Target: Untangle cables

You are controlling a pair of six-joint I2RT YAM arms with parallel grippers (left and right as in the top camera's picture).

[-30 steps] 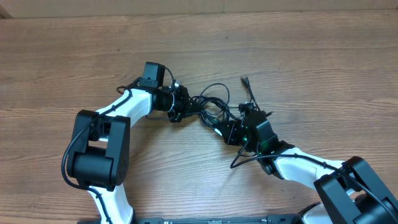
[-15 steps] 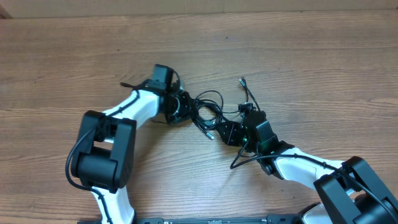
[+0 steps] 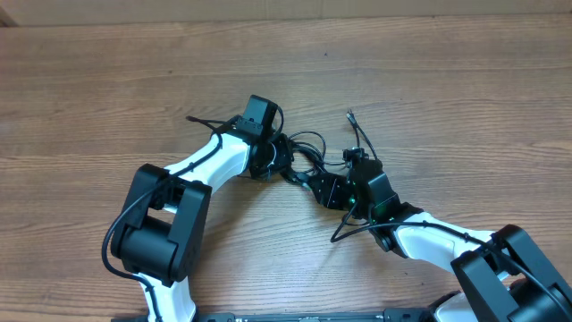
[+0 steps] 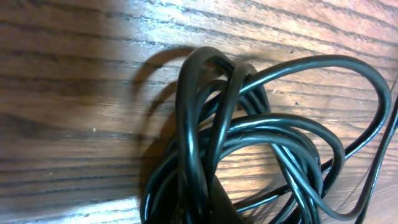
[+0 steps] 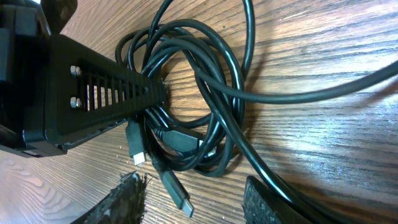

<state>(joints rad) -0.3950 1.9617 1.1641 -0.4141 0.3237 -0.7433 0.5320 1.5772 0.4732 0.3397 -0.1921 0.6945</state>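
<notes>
Overhead: cables [image 3: 306,154] bunched mid-frame on the counter [image 3: 465,89]. Left fingers [image 3: 273,159] are pushed into the bundle's left edge and right fingers [image 3: 325,190] sit at its lower right (opposite sides, presumably to pull it apart). One loose tail runs up to a plug [image 3: 350,114].

Left wrist: the cables fill the centre and right, strands converging at bottom centre. Likely pinched, with the fingers nearly shut.

Right wrist: own fingers spread wide, holding nothing, straddling strands. One slotted left finger reaches into the loops. Two plug ends [image 5: 138,149] lie free, lower left.
</notes>
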